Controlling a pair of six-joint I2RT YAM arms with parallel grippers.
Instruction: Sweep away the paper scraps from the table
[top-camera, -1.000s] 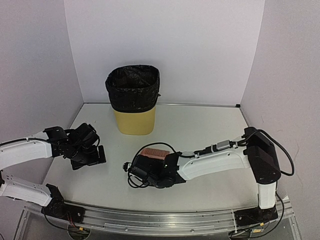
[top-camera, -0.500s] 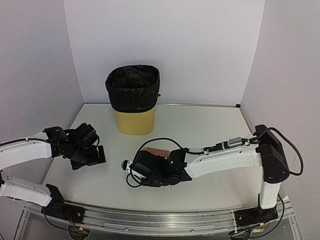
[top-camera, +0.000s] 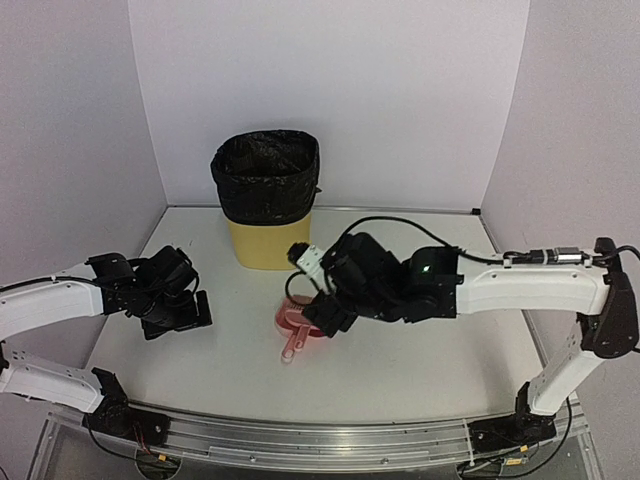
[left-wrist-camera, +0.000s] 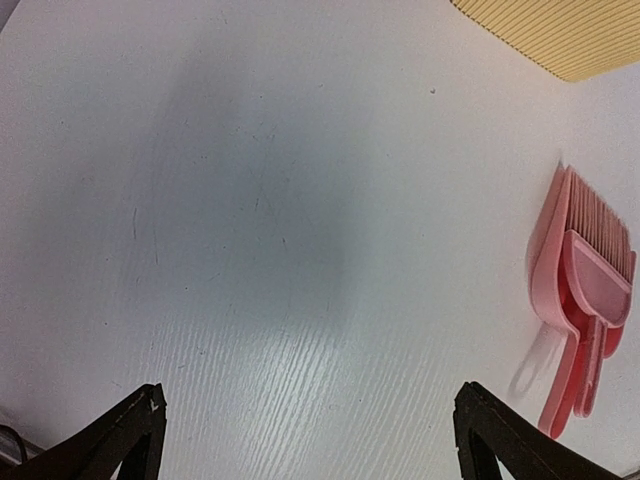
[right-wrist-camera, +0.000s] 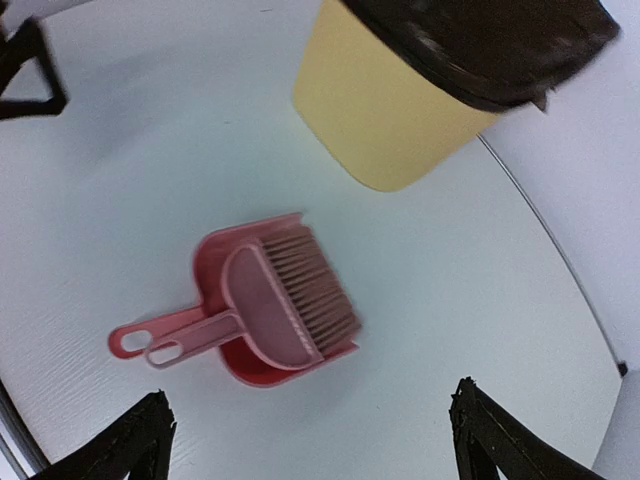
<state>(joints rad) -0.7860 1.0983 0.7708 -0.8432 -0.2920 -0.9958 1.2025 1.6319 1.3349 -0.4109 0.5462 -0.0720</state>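
The white table (top-camera: 430, 362) spreads from the near rail to the far walls. On its near left the left gripper (left-wrist-camera: 315, 438) hangs low, and its wrist camera shows the jaws wide with only bare top between them. Toward the middle the right gripper (right-wrist-camera: 315, 440) is also spread wide and holds nothing. Its own camera shows what the arm half hides from above: the pink brush (right-wrist-camera: 295, 300) nested in the pink dustpan (right-wrist-camera: 215, 258), handles side by side. Farther back stands the yellow bin (top-camera: 268, 245) with its black liner (top-camera: 265, 170).
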